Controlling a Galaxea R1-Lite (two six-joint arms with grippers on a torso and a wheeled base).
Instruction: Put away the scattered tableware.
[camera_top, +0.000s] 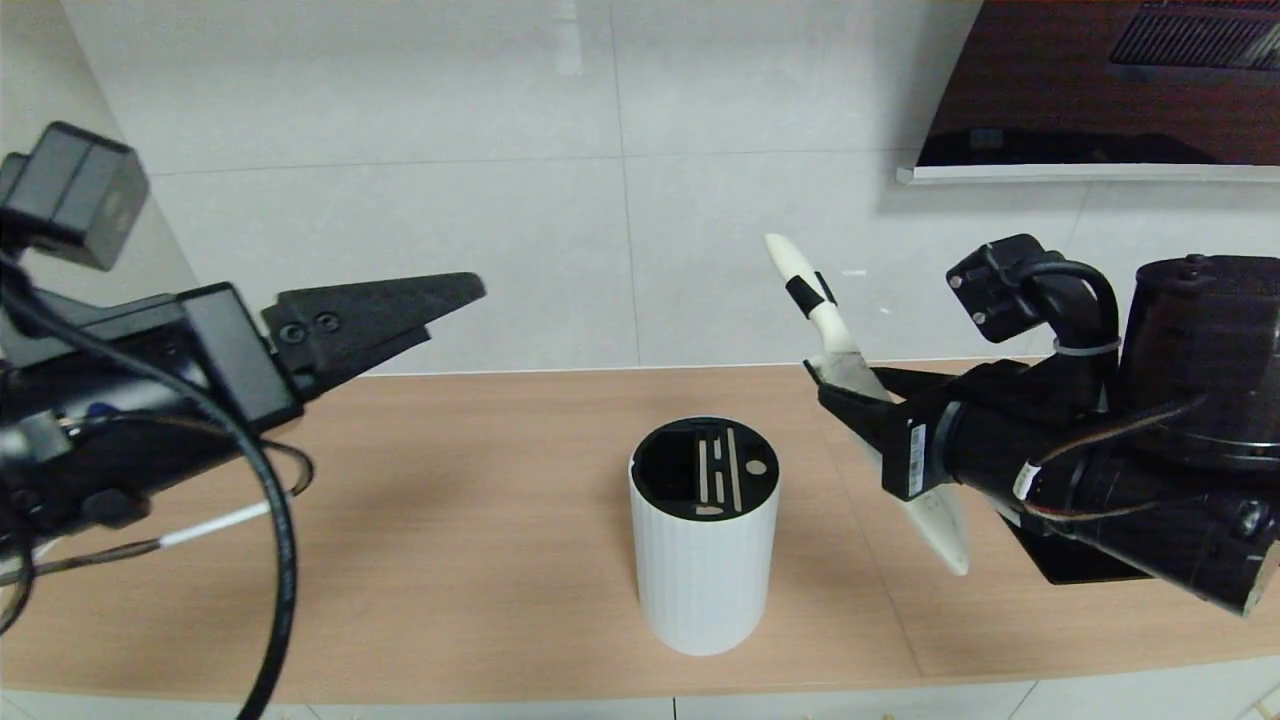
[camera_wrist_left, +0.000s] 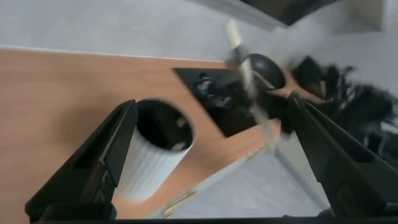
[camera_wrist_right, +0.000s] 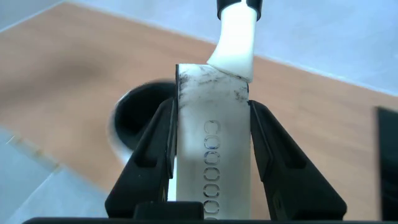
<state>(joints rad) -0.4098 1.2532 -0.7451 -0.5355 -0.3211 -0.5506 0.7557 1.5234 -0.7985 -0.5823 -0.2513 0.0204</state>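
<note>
A white ribbed cylindrical holder (camera_top: 705, 560) with a black slotted top stands upright at the middle of the light wooden countertop (camera_top: 450, 520). At its 2 o'clock in the head view, the right gripper (camera_wrist_right: 211, 112) is clamped on a knife with a white handle and a pale blade (camera_top: 828, 322). Its two black fingers grip the blade by its two long edges just below where the handle begins. The knife is tilted. Its handle, ringed by a black band, points up toward 11 o'clock against the white tiled wall (camera_top: 400, 150), and the blade tip points down toward 5 o'clock, to the right of the holder and apart from it. I cannot tell whether the tip touches the countertop.

The left gripper (camera_wrist_left: 211, 104) hangs in the air at the holder's 10 o'clock, its fingers spread wide and holding nothing.

A flat black slab (camera_top: 1075, 565) lies on the countertop at the holder's 3 o'clock, partly under the right arm. A dark range hood (camera_top: 1050, 90) is mounted on the wall at 1 o'clock.
</note>
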